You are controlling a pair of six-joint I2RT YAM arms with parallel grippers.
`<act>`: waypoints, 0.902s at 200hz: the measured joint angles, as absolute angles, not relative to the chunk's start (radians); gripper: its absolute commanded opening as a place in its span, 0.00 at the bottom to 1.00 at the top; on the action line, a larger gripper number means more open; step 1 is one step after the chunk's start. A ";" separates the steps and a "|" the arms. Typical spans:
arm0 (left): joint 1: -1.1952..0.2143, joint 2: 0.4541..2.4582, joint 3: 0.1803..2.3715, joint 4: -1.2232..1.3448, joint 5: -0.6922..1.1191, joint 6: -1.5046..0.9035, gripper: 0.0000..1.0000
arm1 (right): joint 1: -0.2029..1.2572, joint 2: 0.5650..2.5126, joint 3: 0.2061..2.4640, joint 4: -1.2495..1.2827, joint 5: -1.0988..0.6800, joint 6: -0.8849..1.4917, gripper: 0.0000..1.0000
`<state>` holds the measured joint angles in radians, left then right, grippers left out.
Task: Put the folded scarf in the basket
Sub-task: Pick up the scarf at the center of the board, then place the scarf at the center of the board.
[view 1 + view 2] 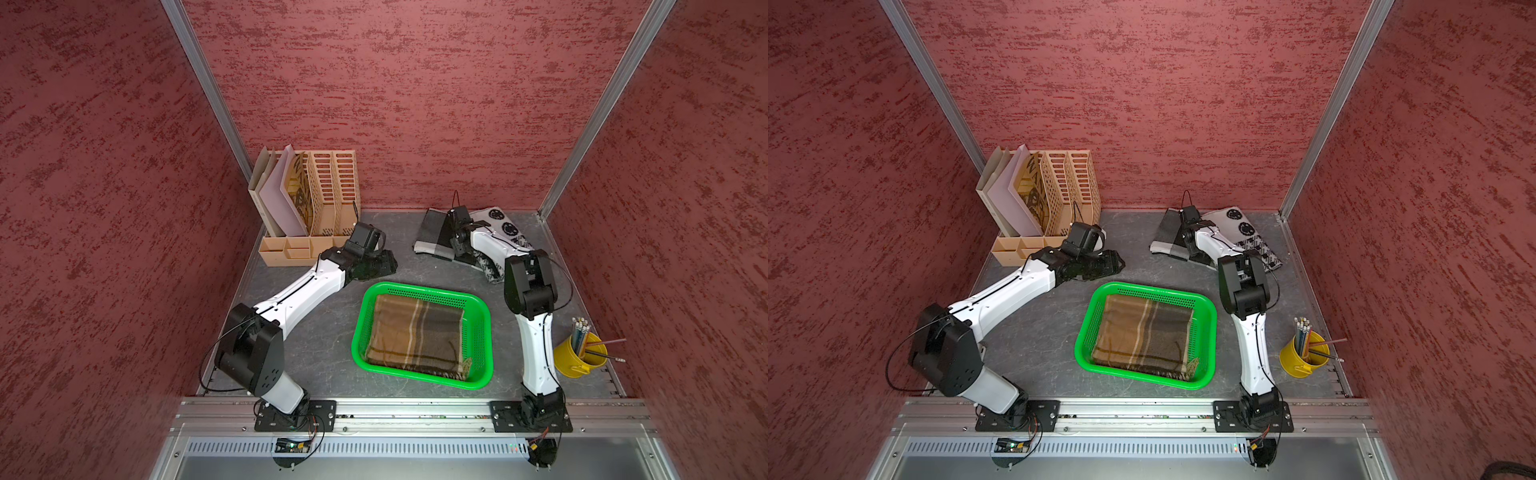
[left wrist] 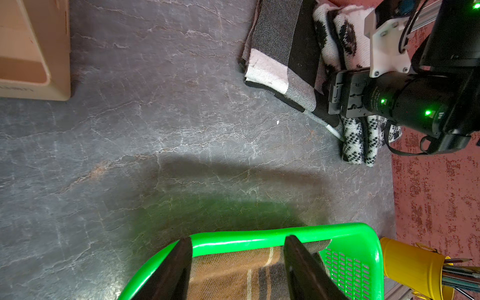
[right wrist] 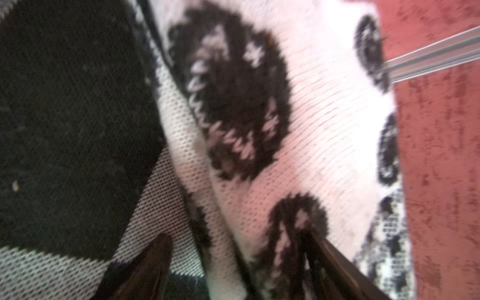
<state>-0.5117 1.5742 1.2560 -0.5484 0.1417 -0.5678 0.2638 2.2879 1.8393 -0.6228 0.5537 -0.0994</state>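
One folded scarf (image 1: 415,336) inside one basket (image 1: 484,332). Two more scarves (image 1: 436,237) on table (image 1: 316,345). Left gripper (image 2: 236,259) spread, empty; right gripper (image 3: 233,259) apparently spread over knit.

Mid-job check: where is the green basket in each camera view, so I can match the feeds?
Top views: green basket sits mid-table between the arms, brown plaid scarf inside.
Left wrist: its rim fills the lower edge, beyond the open left tool.
Right wrist: not in it; only patterned knit fabric.
Shared landmark: yellow pencil cup.

scarf (image 1: 415,336) in basket (image 1: 484,332), organizer (image 1: 316,199) behind
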 measured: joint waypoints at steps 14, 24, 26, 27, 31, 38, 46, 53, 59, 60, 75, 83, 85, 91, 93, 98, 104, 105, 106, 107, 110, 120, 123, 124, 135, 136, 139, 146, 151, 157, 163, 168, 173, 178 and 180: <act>-0.512 1.574 1.256 -0.548 0.142 -0.568 0.59 | 0.265 2.288 1.843 -0.612 0.574 -0.108 0.70; -0.512 1.574 1.256 -0.548 0.142 -0.568 0.59 | 0.265 2.288 1.849 -0.611 0.587 -0.114 0.69; -0.512 1.574 1.256 -0.548 0.142 -0.568 0.59 | 0.265 2.288 1.851 -0.611 0.588 -0.114 0.69; -0.512 1.574 1.256 -0.548 0.142 -0.568 0.60 | 0.265 2.288 1.852 -0.611 0.589 -0.114 0.69; -0.512 1.574 1.256 -0.548 0.142 -0.568 0.59 | 0.265 2.289 1.858 -0.613 0.592 -0.115 0.71; -0.512 1.574 1.256 -0.548 0.142 -0.568 0.59 | 0.265 2.291 1.867 -0.615 0.594 -0.115 0.74; -0.512 1.574 1.256 -0.548 0.142 -0.568 0.59 | 0.265 2.293 1.877 -0.618 0.597 -0.116 0.79; -0.512 1.574 1.256 -0.548 0.142 -0.568 0.59 | 0.265 2.294 1.881 -0.619 0.598 -0.112 0.83; -0.512 1.574 1.256 -0.548 0.142 -0.568 0.59 | 0.265 2.294 1.882 -0.620 0.598 -0.114 0.85; -0.512 1.574 1.256 -0.548 0.142 -0.568 0.59 | 0.265 2.294 1.882 -0.620 0.599 -0.113 0.85; -0.512 1.574 1.256 -0.548 0.142 -0.568 0.59 | 0.264 2.296 1.882 -0.624 0.598 -0.107 0.86; -0.512 1.574 1.256 -0.548 0.142 -0.568 0.59 | 0.263 2.301 1.882 -0.626 0.597 -0.102 0.85; -0.512 1.574 1.256 -0.549 0.142 -0.568 0.59 | 0.263 2.303 1.882 -0.626 0.596 -0.101 0.85; -0.512 1.574 1.256 -0.549 0.142 -0.568 0.59 | 0.263 2.308 1.882 -0.627 0.595 -0.098 0.84; -0.512 1.574 1.256 -0.549 0.142 -0.568 0.59 | 0.263 2.310 1.882 -0.628 0.595 -0.097 0.85; -0.512 1.574 1.256 -0.549 0.142 -0.568 0.59 | 0.263 2.316 1.882 -0.631 0.592 -0.094 0.84; -0.512 1.574 1.256 -0.549 0.142 -0.568 0.59 | 0.263 2.322 1.884 -0.635 0.591 -0.091 0.82; -0.512 1.574 1.256 -0.549 0.142 -0.568 0.59 | 0.263 2.323 1.884 -0.635 0.591 -0.090 0.81; -0.512 1.574 1.256 -0.549 0.142 -0.568 0.59 | 0.263 2.324 1.884 -0.636 0.591 -0.089 0.80; -0.512 1.574 1.256 -0.549 0.142 -0.568 0.59 | 0.263 2.326 1.885 -0.637 0.590 -0.089 0.80; -0.512 1.574 1.256 -0.549 0.142 -0.568 0.59 | 0.263 2.331 1.887 -0.640 0.590 -0.087 0.77; -0.512 1.574 1.256 -0.549 0.142 -0.568 0.59 | 0.262 2.347 1.899 -0.646 0.589 -0.082 0.65; -0.512 1.574 1.256 -0.549 0.142 -0.568 0.59 | 0.262 2.353 1.905 -0.648 0.590 -0.082 0.61; -0.512 1.574 1.256 -0.549 0.142 -0.568 0.59 | 0.262 2.355 1.908 -0.649 0.590 -0.082 0.60; -0.512 1.574 1.256 -0.549 0.142 -0.568 0.59 | 0.260 2.372 1.924 -0.650 0.593 -0.076 0.49; -0.512 1.574 1.256 -0.549 0.142 -0.567 0.59 | 0.260 2.372 1.924 -0.650 0.593 -0.080 0.47; -0.512 1.574 1.256 -0.549 0.142 -0.568 0.59 | 0.259 2.374 1.925 -0.649 0.593 -0.071 0.45; -0.511 1.574 1.256 -0.549 0.142 -0.568 0.59 | 0.257 2.375 1.925 -0.648 0.595 -0.069 0.39; -0.511 1.574 1.256 -0.549 0.142 -0.568 0.59 | 0.256 2.375 1.925 -0.647 0.597 -0.070 0.36; -0.511 1.574 1.256 -0.550 0.142 -0.568 0.59 | 0.254 2.373 1.924 -0.644 0.598 -0.071 0.30; -0.511 1.574 1.256 -0.549 0.142 -0.567 0.59 | 0.252 2.369 1.921 -0.639 0.599 -0.070 0.25; -0.511 1.574 1.256 -0.549 0.141 -0.568 0.59 | 0.252 2.365 1.916 -0.634 0.599 -0.067 0.21; -0.511 1.574 1.256 -0.549 0.142 -0.567 0.59 | 0.252 2.359 1.908 -0.629 0.599 -0.065 0.16; -0.511 1.574 1.256 -0.549 0.142 -0.567 0.59 | 0.252 2.350 1.898 -0.621 0.599 -0.065 0.13; -0.511 1.574 1.256 -0.549 0.142 -0.567 0.59 | 0.252 2.345 1.894 -0.619 0.599 -0.065 0.11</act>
